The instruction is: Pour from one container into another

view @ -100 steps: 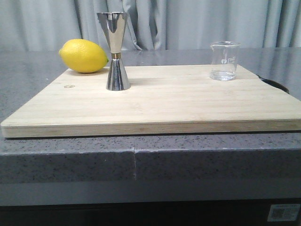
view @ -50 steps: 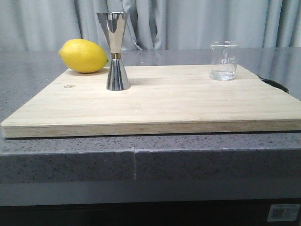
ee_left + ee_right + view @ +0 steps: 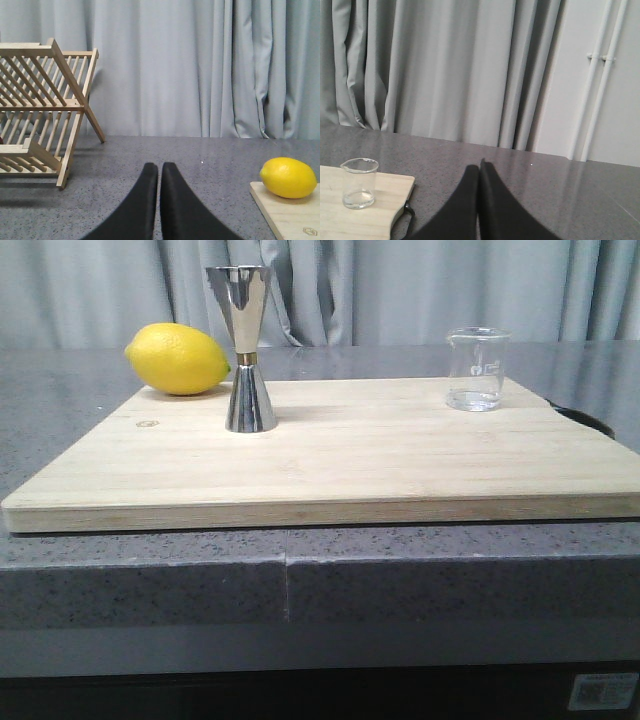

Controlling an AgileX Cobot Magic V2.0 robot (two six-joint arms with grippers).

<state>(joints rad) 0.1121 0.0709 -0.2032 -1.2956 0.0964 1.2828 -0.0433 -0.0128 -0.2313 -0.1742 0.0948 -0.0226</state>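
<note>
Beaker (image 3: 477, 370) stood upright at the wooden board's (image 3: 330, 465) far right; jigger (image 3: 246, 348) far left by a lemon (image 3: 177, 358); nothing had moved; both grippers (image 3: 155, 170) (image 3: 480, 167) sat closed, empty, off the board; pouring unstarted.

The jigger (image 3: 247, 348) has not shifted.

Lemon (image 3: 177, 359) on wooden cutting board (image 3: 330, 465); wooden dish rack (image 3: 42, 110) on grey counter (image 3: 140, 565)
</note>
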